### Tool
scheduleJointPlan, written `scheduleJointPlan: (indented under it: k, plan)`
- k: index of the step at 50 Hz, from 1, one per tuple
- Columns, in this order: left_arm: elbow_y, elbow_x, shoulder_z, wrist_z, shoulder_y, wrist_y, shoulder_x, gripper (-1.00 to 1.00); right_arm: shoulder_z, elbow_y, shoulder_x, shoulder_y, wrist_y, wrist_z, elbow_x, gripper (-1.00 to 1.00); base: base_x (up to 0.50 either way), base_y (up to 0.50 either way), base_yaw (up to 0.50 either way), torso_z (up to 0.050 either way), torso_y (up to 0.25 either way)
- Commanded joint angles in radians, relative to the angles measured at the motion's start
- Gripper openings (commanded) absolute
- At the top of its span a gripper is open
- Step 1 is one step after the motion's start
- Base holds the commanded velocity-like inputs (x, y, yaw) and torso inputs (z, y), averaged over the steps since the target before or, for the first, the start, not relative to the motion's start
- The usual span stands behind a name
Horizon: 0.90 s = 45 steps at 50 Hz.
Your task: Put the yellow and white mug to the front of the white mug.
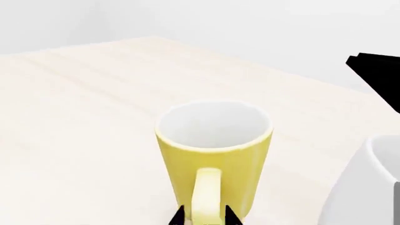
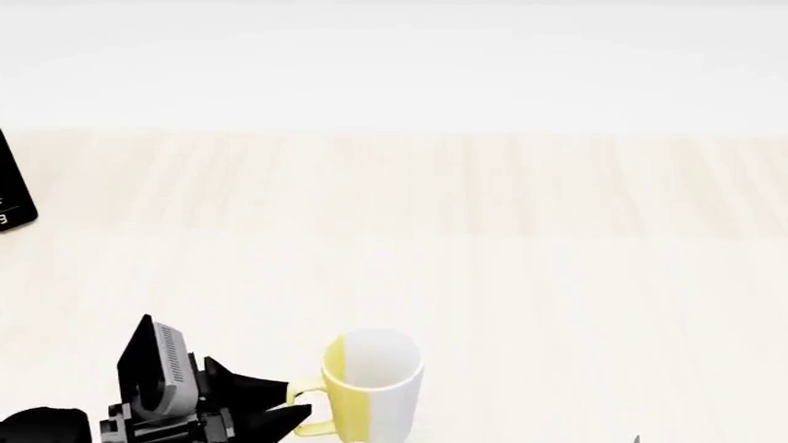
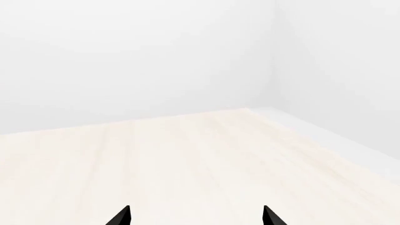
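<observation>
A pale wooden bench (image 2: 493, 212) fills the head view under a plain white wall, with a dark object (image 2: 13, 198) at its 9 o'clock edge. The yellow and white mug (image 2: 369, 383) stands upright near 6 o'clock, its handle (image 2: 308, 411) pointing toward 8 o'clock, where the left gripper (image 2: 293, 406) has its jaws pinching that handle from both sides. In the left wrist view the two dark tips flank the yellow loop closely. The white mug (image 1: 366, 187) shows only in that view, just beside the smaller mug and apart from it; the head view does not show it, so its exact place on the bench is hard to tell. The right gripper (image 3: 196, 216) hangs over bare bench with its jaws spread and nothing between them.

The step in hand seems to be carrying the mug by its handle. A loop grip lets a mug swing, so a low, slow, level move and a gentle set-down clear of the white mug's wall would serve best.

The small mug is a straight cylinder, half yellow and half white outside, white within, and empty.
</observation>
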Motion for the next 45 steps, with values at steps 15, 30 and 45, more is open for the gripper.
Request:
scheduleJointPlan:
  k: [15, 30, 45]
  plan:
    - [-0.024, 0.126, -0.125, 0.016, 0.007, -0.011, 0.019, 1.00, -0.008, 0.000, 0.007, 0.001, -0.002, 0.007, 0.004, 1.00, 0.00, 0.00, 0.00, 0.000, 0.000]
    - [0.363, -0.043, -0.259, 0.156, 0.102, -0.314, -0.025, 1.00, -0.012, 0.008, 0.009, 0.004, -0.006, 0.009, 0.007, 1.00, 0.00, 0.00, 0.00, 0.000, 0.000]
    - [0.693, -0.192, -0.359, 0.100, 0.229, -0.465, -0.050, 1.00, -0.017, 0.020, 0.011, 0.011, -0.008, 0.010, 0.013, 1.00, 0.00, 0.00, 0.00, 0.000, 0.000]
